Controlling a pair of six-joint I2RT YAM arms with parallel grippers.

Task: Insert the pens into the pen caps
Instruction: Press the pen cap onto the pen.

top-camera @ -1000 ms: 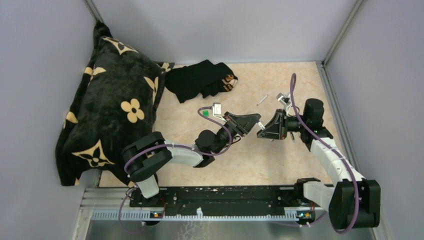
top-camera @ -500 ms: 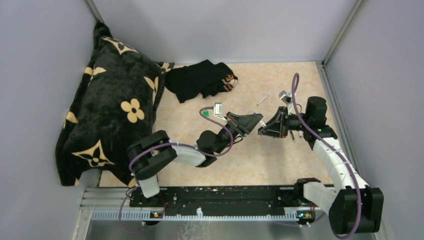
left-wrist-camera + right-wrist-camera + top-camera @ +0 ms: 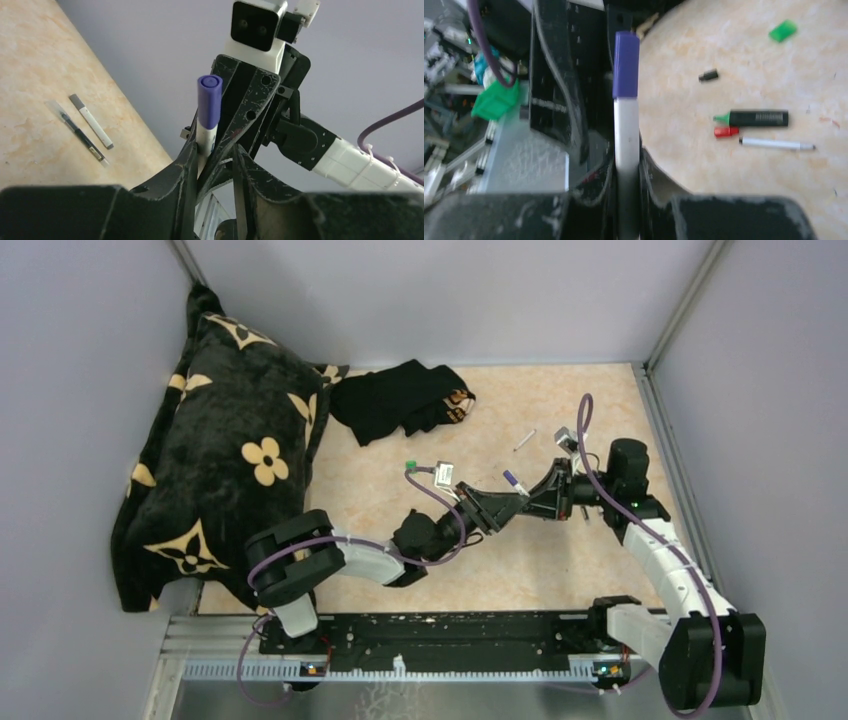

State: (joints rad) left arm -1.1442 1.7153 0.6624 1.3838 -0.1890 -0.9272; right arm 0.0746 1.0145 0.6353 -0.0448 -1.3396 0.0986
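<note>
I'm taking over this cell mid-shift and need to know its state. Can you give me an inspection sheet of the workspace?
Surface: beige marbled table.
Job's things: purple-capped pen held in the air; lying loose are a green cap, black cap, red cap, black marker with its green tip bare, white pen, and two more pens.
Clutter: pillow, black cloth.
Grippers: right gripper shut on the purple-capped pen; left gripper meets it, grip unclear.
Cables: purple cables loop along both arms.
Surroundings: grey walls; a green bin and metal frames beyond the table.
</note>
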